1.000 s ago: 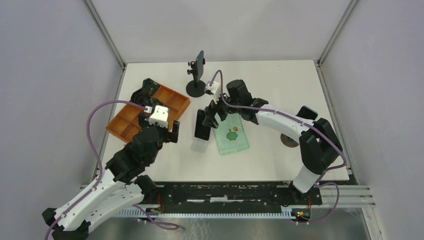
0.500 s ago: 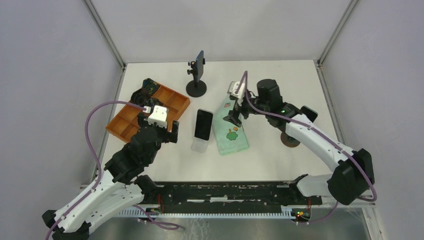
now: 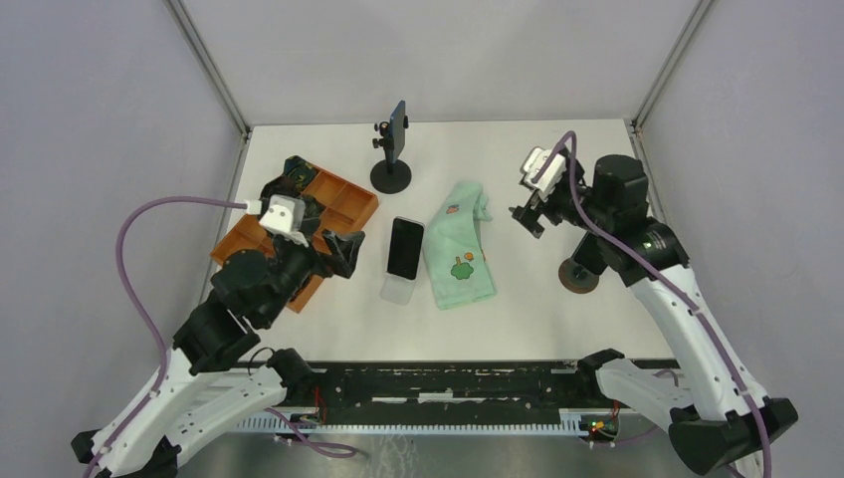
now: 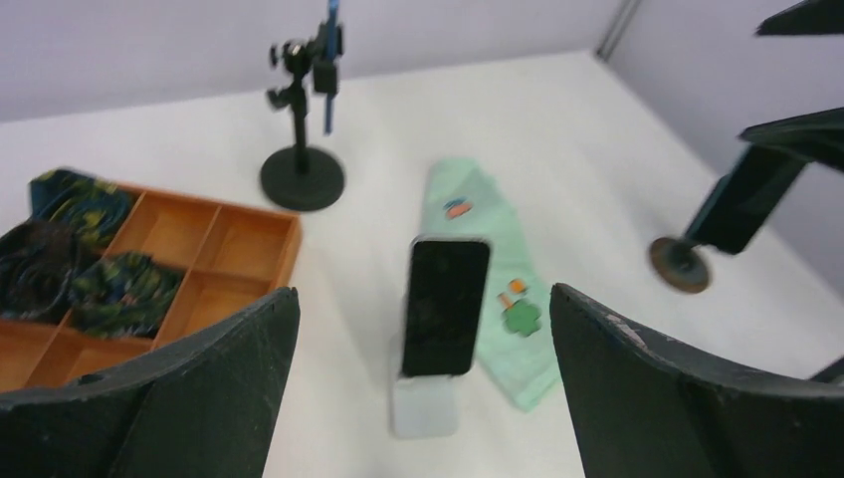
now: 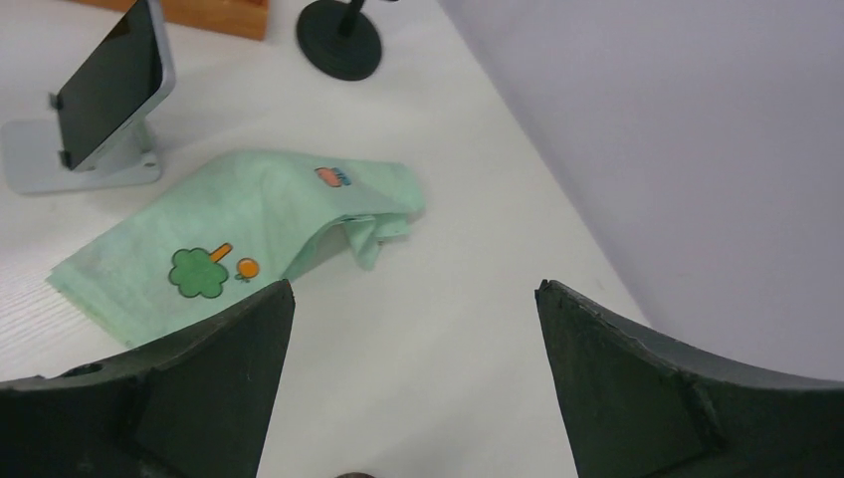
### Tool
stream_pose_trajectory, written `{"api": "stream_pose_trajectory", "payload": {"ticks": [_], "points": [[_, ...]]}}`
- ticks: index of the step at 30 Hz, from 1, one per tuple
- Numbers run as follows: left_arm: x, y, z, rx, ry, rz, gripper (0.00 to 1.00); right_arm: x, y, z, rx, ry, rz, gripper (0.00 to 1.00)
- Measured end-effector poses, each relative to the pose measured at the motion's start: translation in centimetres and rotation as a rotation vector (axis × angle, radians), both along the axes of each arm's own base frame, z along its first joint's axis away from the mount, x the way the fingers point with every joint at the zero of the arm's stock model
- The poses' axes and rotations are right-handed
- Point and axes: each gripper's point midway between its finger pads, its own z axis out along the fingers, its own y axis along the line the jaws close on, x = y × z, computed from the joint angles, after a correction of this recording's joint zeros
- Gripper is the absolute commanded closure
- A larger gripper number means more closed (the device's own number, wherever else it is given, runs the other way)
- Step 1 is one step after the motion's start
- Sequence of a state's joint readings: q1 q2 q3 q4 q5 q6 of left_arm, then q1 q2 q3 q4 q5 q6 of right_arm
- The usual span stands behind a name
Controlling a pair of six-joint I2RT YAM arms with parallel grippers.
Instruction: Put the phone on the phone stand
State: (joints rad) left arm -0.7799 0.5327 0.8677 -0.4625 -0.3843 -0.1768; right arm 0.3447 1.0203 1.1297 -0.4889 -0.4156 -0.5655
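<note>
A black phone leans upright on a small white phone stand at mid-table. In the left wrist view the phone rests on the stand's base, straight ahead between my open left gripper fingers, some way off. My left gripper hovers just left of the stand, holding nothing. My right gripper is open and empty, well to the right of the phone. From the right wrist, phone and stand show at the far left, away from the gripper.
A green cloth with a tree print lies right of the stand. A black tripod mount holding a blue device stands at the back. An orange compartment tray sits left. A black round-based stand is under the right arm.
My right arm has pulled away from the phone to the right and back. The phone stays leaning on the white stand. My left arm has risen.
</note>
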Motion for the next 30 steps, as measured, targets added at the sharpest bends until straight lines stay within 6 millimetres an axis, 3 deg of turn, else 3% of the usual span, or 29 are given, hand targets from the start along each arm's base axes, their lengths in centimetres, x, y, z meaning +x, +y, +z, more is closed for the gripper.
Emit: {"api": "stream_pose_trajectory", "payload": {"ticks": [6, 9, 16, 30], "points": [[-1.0, -3.4, 8.4, -0.156, -0.052, -0.164, 0.00, -1.0, -2.5, 7.7, 0.037, -0.154, -0.105, 0.02], [-0.7, -5.5, 10.1, -0.162, -0.041, -0.232, 0.00, -1.9, -2.5, 10.1, 0.053, -0.186, -0.087, 0.02], [0.1, -7.8, 8.5, -0.110, 0.037, -0.290, 0.00, -3.0, -2.0, 11.6, 0.104, -0.168, -0.062, 0.02], [-0.9, -6.6, 9.5, -0.134, 0.003, -0.284, 0.00, -1.1, -4.4, 12.0, 0.209, -0.125, -0.297, 0.02]]}}
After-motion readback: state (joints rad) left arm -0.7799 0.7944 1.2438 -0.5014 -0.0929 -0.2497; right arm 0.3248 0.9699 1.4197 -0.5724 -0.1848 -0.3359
